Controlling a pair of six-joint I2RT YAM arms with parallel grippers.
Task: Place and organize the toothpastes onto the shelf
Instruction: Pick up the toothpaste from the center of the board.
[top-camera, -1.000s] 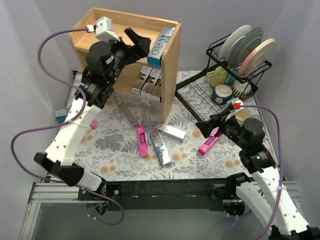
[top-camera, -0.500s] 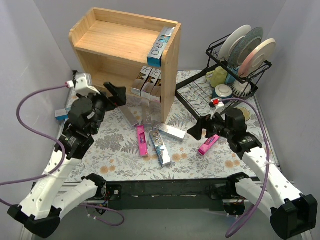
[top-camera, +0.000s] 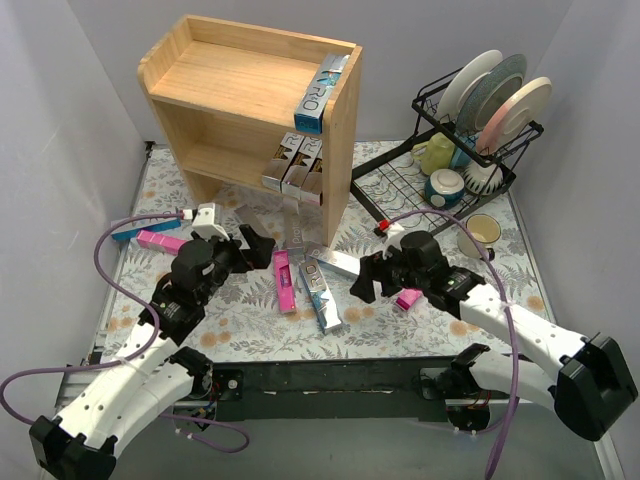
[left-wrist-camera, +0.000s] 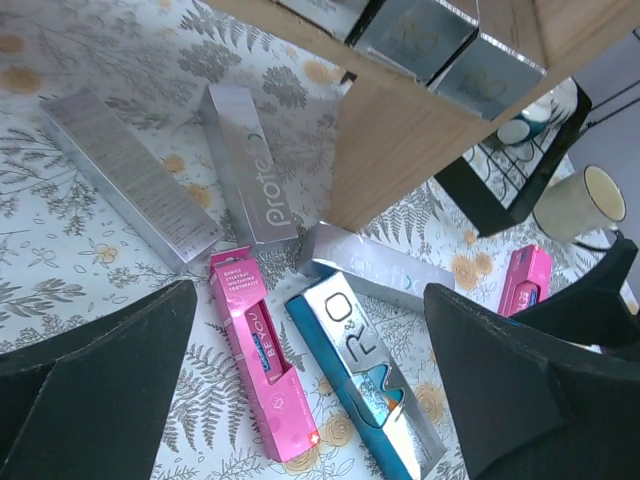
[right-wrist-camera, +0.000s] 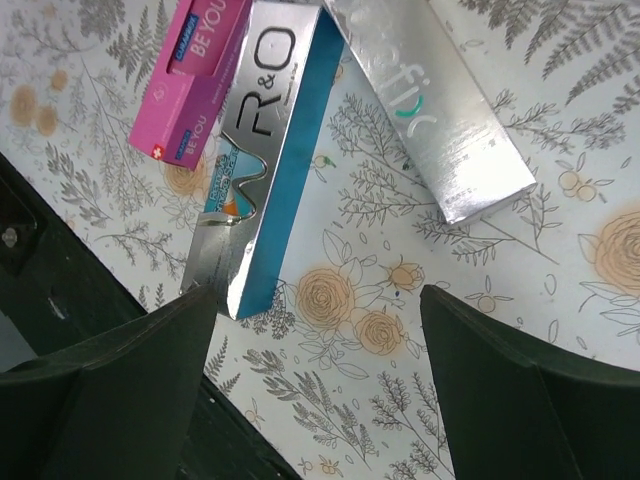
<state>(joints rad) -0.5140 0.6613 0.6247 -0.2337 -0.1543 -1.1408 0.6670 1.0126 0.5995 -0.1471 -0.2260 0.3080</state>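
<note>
I am reading "R&O" on the blue-and-silver box (left-wrist-camera: 365, 390) and on the teal-ended box (top-camera: 320, 95) atop the shelf (top-camera: 230, 80), "BE YOU" on the pink box (left-wrist-camera: 262, 370), and "prote" on the silver box (left-wrist-camera: 250, 165).

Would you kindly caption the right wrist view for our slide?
Open right hand above a blue toothpaste box, pink box and silver box on floral cloth.

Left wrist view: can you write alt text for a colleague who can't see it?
The open left end effector hangs above a pink toothpaste box and a blue-and-silver toothpaste box lying side by side on the floral table. Three silver boxes lie beyond them, near the foot of the wooden shelf.
</note>
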